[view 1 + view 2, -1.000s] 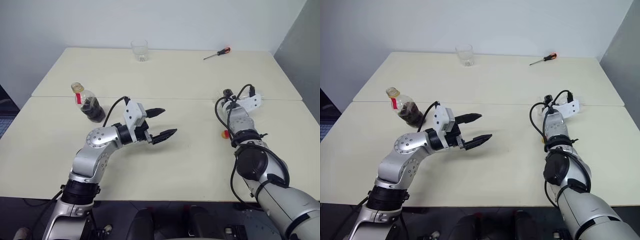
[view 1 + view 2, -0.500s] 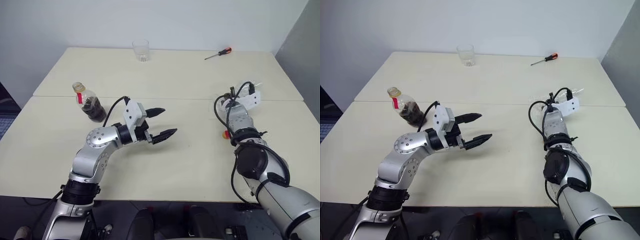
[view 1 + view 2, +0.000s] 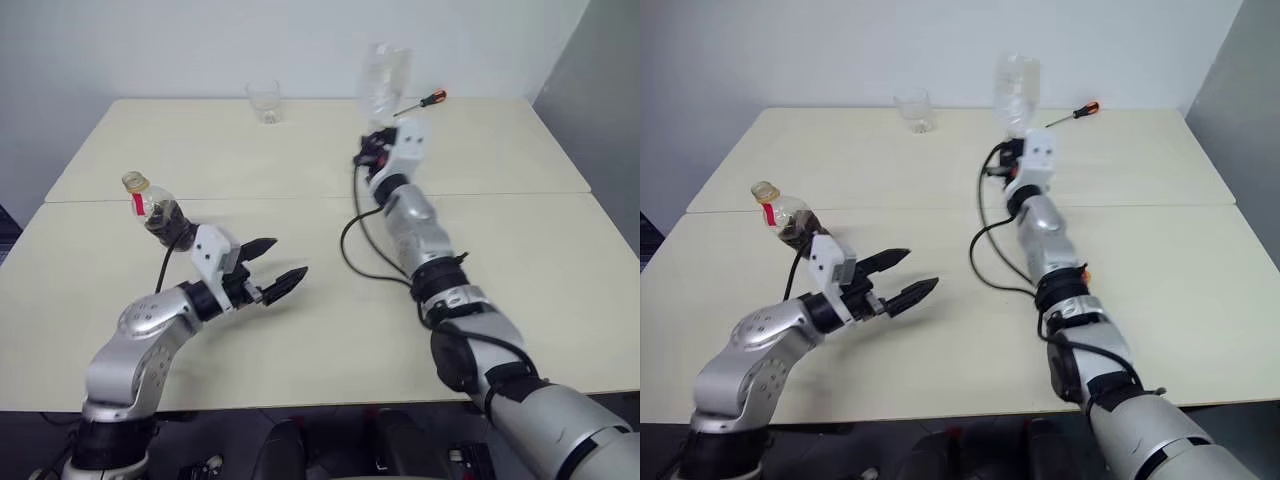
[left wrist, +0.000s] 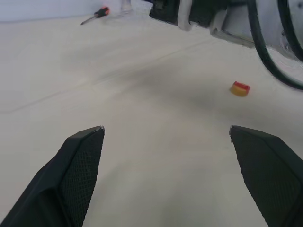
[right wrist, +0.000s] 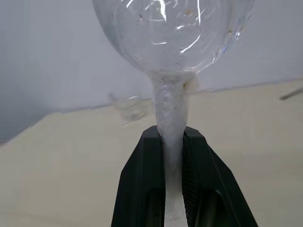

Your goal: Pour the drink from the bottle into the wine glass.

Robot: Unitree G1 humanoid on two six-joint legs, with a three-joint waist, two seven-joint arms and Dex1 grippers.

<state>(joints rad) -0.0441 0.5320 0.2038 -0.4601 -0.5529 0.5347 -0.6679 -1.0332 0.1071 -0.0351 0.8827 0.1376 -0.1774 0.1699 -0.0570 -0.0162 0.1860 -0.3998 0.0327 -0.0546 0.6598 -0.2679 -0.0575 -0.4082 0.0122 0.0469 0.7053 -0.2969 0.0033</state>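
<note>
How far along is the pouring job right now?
Done: the bottle looks uncapped, with a yellow-orange cap lying on the table. In hand: the right hand is shut on the wine glass stem, holding it raised. Left: the open left hand must grasp the bottle and pour the drink.

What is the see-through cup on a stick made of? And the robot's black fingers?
The wine glass looks like clear glass or clear plastic: you can see the wall through its bowl, and it has bright shiny glints. The look alone cannot settle which. The right gripper pinches its stem with fingers that look like matte black plastic or rubber. The left gripper's fingers show a fine dotted, grippy-looking texture.
</note>
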